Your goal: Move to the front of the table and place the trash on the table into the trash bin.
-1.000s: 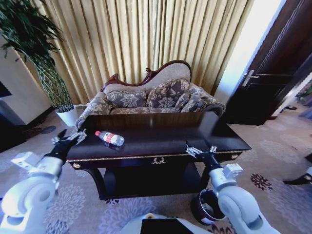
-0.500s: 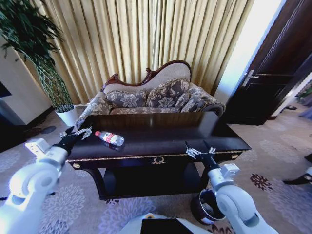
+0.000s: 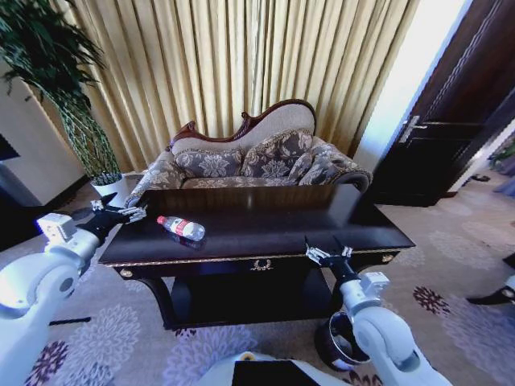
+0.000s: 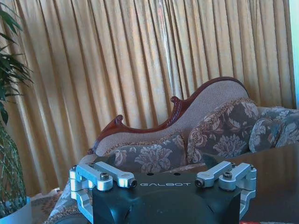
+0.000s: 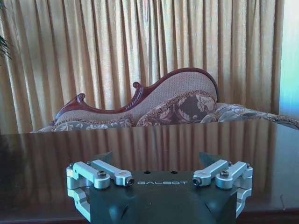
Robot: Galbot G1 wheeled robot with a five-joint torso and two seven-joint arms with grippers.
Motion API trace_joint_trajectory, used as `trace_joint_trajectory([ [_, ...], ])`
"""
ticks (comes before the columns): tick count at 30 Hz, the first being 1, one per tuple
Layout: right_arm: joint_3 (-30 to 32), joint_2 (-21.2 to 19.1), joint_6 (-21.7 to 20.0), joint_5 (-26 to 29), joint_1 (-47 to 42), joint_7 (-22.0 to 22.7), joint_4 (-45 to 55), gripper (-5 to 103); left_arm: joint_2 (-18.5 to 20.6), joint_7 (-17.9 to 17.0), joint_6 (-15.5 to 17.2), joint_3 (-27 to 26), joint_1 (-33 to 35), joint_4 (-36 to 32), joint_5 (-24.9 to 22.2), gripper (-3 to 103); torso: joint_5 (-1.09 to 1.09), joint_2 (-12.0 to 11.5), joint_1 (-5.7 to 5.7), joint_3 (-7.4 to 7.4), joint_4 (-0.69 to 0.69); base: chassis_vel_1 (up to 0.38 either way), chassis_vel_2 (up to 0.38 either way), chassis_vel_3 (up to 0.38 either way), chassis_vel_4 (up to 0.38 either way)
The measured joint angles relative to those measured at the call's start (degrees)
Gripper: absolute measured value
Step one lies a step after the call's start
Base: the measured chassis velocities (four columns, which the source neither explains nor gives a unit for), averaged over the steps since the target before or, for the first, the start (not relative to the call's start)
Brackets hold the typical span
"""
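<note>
Trash is what I am after, and so far I can make out one piece: a small clear plastic bottle with a red label [image 3: 181,227], lying on its side on the left part of the large dark glossy wooden table with gold trim [image 3: 265,233]. Any wrapper or paper bits may be there too, but against the reflections on the dark top I cannot tell.

I judge the driving part done, since I stand squarely at the table's front edge with its gold emblem before me. Nothing is in the small round dark bin [image 3: 342,338] that I can see; it sits on the carpet by my right arm, below the table's front right corner.

My left pincer [image 3: 119,215] hangs at the table's left end, near the bottle but apart from it, its fingers spread wide and holding nothing. My right pincer [image 3: 326,252] hovers at the front edge, right of the emblem, likewise wide open and empty.

Grasping, carrying and dropping are all left to do.
</note>
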Motion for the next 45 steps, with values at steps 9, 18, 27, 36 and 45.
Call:
trace_joint_trajectory([
  [9, -0.32, -0.46, 0.03, 1.21, 0.69, 0.01, 0.06, 100, -2.10, -10.06, 1.33, 3.54, -2.51, -1.90, -8.13, 100, 0.01, 0.00, 0.00, 0.00, -0.01, 0.000, 0.000, 0.000, 0.000],
  [18, 0.82, -2.80, 0.01, 4.10, 2.31, 0.22, 0.26, 100, -7.46, -23.51, 4.35, 9.93, -5.07, -3.73, -13.15, 100, 0.01, 0.00, 0.00, 0.00, 0.01, 0.000, 0.000, 0.000, 0.000],
  [27, 2.06, -6.85, -0.25, 6.02, 1.92, 0.66, 0.15, 100, -14.62, -45.04, 4.65, 22.76, -15.53, -1.10, -21.97, 100, 0.00, -0.01, 0.00, 0.00, -0.02, 0.000, 0.000, 0.000, 0.000],
  [36, 1.49, -8.31, -0.43, 6.96, 3.04, 1.94, -2.69, 100, -17.00, -54.03, 4.44, 31.10, -21.27, -1.95, -27.64, 100, 0.02, -0.01, 0.00, 0.00, -0.01, 0.000, 0.000, 0.000, 0.000],
  [45, -1.39, -7.18, -0.47, 6.87, 6.77, 1.00, -6.40, 100, -12.16, -63.89, 4.31, 31.81, -20.15, -7.75, -40.30, 100, 0.00, -0.01, 0.00, 0.00, 0.01, 0.000, 0.000, 0.000, 0.000],
])
